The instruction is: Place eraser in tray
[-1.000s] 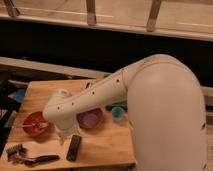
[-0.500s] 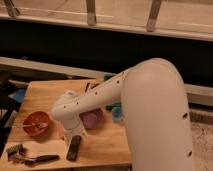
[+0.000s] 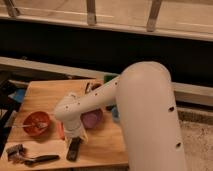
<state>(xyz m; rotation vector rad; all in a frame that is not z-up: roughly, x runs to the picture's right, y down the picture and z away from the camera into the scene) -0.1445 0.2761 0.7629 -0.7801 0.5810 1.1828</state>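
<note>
The eraser, a flat black block, lies near the front edge of the wooden table. My gripper hangs at the end of the white arm, directly above the eraser's far end and very close to it. A small green corner of the tray shows at the back of the table. The arm hides the remainder of the tray.
A purple bowl sits just right of the gripper. An orange bowl holding a utensil stands to the left. A black-handled tool with a metal head lies at the front left corner. My bulky white arm covers the table's right side.
The wrist and gripper have shifted right and down, closer to the eraser. The eraser has not moved.
</note>
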